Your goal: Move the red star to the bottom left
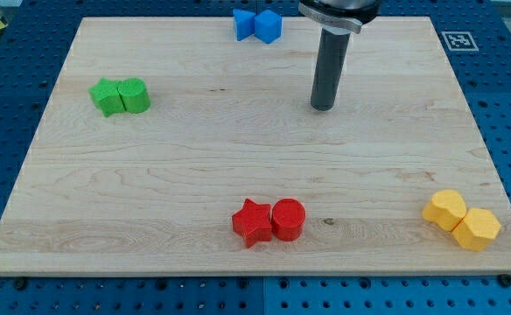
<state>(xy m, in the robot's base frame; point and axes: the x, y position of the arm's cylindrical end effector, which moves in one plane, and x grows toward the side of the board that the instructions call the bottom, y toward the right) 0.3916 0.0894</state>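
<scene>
The red star [252, 222] lies near the view's bottom centre of the wooden board [194, 149], touching a red cylinder [288, 219] on its right. My tip [323, 108] stands in the upper middle of the board, well above and to the right of the red star, touching no block.
A green star [108, 96] and a green cylinder [135, 94] sit together at the upper left. Two blue blocks [257, 24] sit at the top edge. Two yellow blocks [462, 220] sit at the bottom right. A fiducial marker [458, 39] is at the top right corner.
</scene>
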